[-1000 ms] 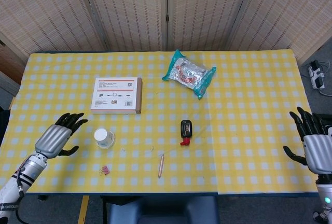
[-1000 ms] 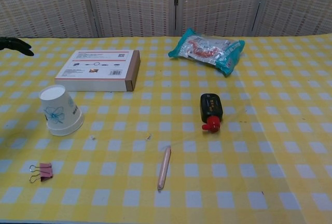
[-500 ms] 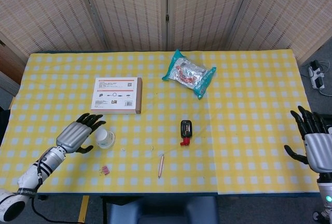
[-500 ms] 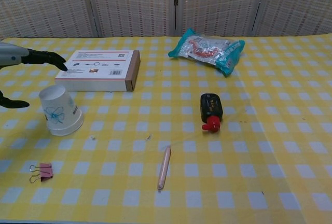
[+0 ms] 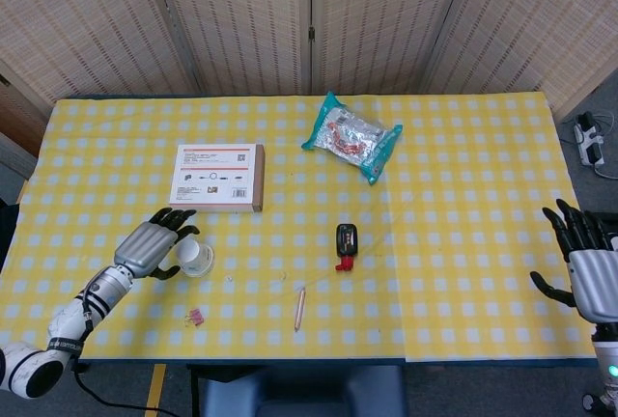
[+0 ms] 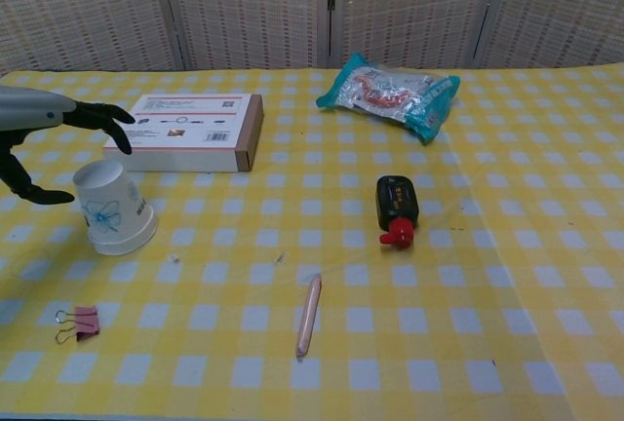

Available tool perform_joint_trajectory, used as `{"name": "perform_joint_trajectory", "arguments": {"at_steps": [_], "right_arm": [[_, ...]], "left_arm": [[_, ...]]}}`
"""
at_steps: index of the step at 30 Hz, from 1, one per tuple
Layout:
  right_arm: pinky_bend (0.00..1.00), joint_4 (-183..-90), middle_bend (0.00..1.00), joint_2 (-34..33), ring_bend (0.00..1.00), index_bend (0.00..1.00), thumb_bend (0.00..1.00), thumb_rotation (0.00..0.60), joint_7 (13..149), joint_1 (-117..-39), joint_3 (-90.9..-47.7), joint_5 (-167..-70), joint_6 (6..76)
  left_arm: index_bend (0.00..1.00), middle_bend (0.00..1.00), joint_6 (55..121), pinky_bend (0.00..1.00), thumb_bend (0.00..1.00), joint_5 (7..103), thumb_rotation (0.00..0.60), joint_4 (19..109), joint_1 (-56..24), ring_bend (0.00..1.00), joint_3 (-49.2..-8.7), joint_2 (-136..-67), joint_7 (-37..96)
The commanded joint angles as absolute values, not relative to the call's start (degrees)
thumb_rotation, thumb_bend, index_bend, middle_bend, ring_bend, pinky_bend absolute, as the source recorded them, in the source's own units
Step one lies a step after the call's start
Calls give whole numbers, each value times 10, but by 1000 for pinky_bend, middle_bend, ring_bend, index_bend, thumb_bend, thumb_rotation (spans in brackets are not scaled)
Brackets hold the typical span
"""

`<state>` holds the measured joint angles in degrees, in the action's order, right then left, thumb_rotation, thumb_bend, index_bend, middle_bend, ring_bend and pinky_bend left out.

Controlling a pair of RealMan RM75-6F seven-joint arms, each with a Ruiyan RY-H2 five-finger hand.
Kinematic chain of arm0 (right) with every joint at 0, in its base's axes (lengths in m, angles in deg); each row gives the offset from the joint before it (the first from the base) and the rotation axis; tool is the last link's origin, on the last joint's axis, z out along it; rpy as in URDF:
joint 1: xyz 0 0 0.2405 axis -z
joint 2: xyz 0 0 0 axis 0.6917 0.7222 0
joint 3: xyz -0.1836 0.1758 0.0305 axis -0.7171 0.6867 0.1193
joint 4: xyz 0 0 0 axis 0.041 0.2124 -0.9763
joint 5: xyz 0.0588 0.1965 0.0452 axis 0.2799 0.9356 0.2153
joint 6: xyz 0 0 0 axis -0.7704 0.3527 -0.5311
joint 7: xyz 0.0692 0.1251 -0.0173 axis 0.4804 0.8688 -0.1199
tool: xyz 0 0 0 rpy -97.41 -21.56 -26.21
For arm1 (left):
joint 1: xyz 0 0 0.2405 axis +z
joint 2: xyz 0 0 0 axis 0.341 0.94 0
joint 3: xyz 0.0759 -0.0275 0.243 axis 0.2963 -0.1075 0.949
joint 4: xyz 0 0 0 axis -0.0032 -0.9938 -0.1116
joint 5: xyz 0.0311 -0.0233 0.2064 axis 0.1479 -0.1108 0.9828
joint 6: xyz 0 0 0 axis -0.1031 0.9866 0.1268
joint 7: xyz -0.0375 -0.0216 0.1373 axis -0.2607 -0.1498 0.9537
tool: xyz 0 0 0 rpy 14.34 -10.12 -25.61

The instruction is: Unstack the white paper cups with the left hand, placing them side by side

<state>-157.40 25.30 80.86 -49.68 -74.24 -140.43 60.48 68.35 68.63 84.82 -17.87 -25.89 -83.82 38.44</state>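
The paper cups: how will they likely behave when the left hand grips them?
The cups stand upside down on the wide rim, so probably stable. Thin paper likely dents under a firm squeeze. The left hand is open beside them.

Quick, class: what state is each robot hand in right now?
Left hand: open, fingers spread beside the paper cups, not gripping.
Right hand: open, holding nothing.

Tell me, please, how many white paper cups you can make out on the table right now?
1 visible form: the upside-down white paper cup stack, near the table's left front, beside the left hand. Cups nested inside it cannot be told apart, so more may be hidden.
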Motion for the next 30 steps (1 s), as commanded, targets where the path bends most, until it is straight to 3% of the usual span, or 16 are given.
{"name": "perform_joint_trajectory", "arguments": {"at_steps": [1, 21, 30], "right_arm": [[0, -1573, 0, 253, 39, 0, 270, 600, 810, -497, -743, -1405, 605], [0, -1569, 0, 251, 37, 0, 270, 600, 817, -496, -743, -1402, 605], [0, -1570, 0, 252, 37, 0, 269, 600, 816, -495, -743, -1401, 605]], "left_arm": [[273, 57, 687, 2, 350, 688, 600, 845, -180, 53, -257, -842, 382], [333, 87, 701, 12, 379, 687, 600, 828, -189, 69, -246, -860, 383], [405, 135, 717, 32, 414, 699, 600, 821, -188, 100, -244, -865, 373]]}}
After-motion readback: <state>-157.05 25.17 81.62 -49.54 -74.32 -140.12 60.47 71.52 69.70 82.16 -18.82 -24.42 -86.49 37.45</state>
